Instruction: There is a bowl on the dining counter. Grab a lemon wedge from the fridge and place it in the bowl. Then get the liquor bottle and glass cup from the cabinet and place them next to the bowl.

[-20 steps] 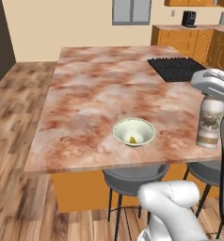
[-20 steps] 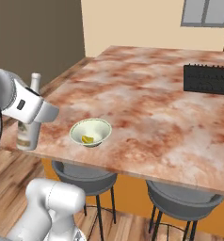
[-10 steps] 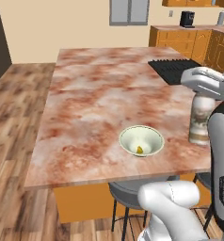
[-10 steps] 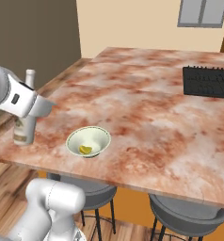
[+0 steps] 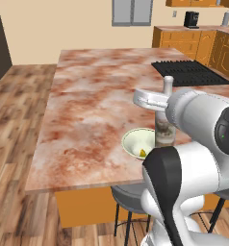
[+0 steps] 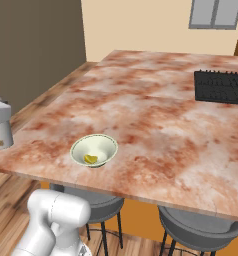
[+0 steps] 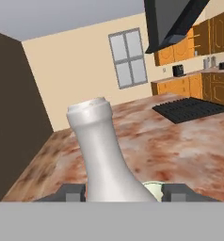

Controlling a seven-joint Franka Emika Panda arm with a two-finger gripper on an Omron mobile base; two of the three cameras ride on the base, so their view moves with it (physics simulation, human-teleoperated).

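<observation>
While clamped between jaws, slim opaque whitish liquor bottle upright in the air, nearer the robot than wide pale greenish-white bowl on marbled reddish-brown stone surface; tiny yellow lemon wedge inside bowl.

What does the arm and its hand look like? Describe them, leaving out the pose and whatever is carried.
The arm is built of rounded, glossy white shells with dark grey to black joints; one joint cap carries small coloured dots. The hand ends in two small dark grey fingertips. No cables are visible, but there is a small dark logo on the base.
</observation>
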